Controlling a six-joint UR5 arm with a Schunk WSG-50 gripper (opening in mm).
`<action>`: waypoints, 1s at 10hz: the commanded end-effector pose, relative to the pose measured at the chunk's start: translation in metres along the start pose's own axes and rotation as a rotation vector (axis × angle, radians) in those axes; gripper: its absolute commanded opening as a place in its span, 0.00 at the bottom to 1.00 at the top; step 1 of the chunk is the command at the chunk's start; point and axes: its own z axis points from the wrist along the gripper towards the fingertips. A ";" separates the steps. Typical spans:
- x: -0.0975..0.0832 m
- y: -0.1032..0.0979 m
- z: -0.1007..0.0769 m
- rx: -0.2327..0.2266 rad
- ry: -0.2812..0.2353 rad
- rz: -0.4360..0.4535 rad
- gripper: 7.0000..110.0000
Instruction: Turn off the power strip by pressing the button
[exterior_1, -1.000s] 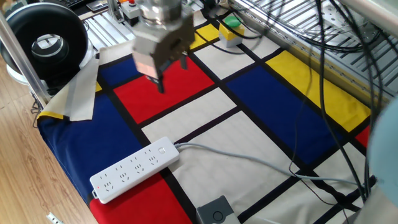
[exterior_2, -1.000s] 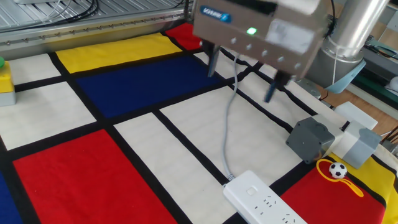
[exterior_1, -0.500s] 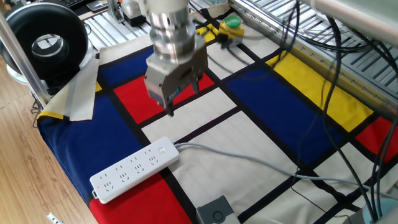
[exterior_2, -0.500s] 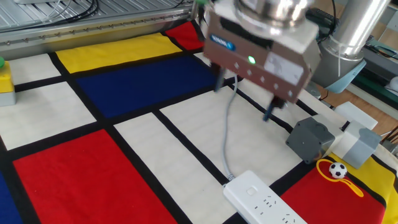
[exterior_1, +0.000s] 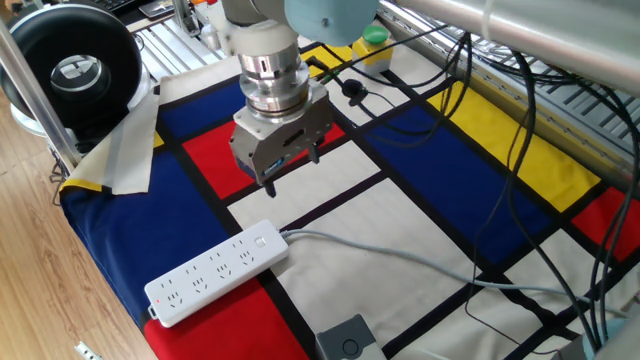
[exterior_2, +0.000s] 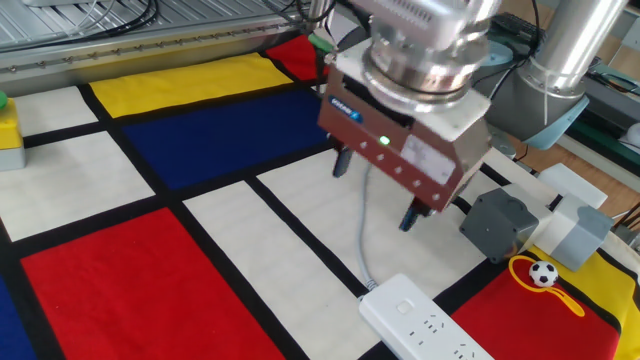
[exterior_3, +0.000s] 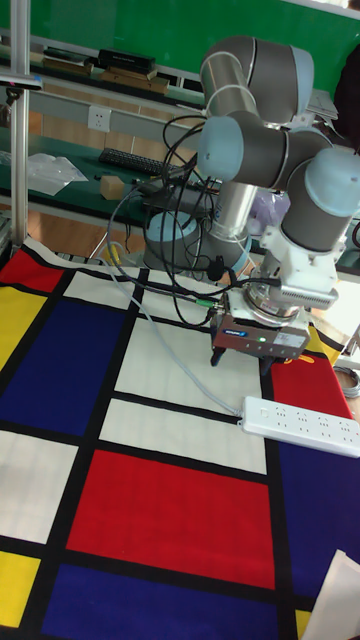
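Lower and nearer than a moment ago: metal two-finger gripper (exterior_2: 375, 190), now hovering close above the cord end of the long white plastic power strip (exterior_1: 217, 272). Press likely next. Fingers (exterior_2: 410, 213) spread well apart, holding nothing, touching nothing. Small flush white button (exterior_1: 261, 242) near the tablecloth's front edge.

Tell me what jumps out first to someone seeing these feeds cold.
The silver-and-grey two-finger gripper hangs open above the white panel of the bold red, blue, yellow and white checked tablecloth. Just below it lies the long white plastic power strip, its pale grey cord trailing across the cloth.
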 end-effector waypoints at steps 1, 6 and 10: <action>-0.014 0.042 0.002 -0.187 -0.035 -0.240 0.57; -0.010 0.037 0.002 -0.141 -0.022 -0.193 0.57; -0.003 0.001 0.006 0.026 0.002 0.007 0.36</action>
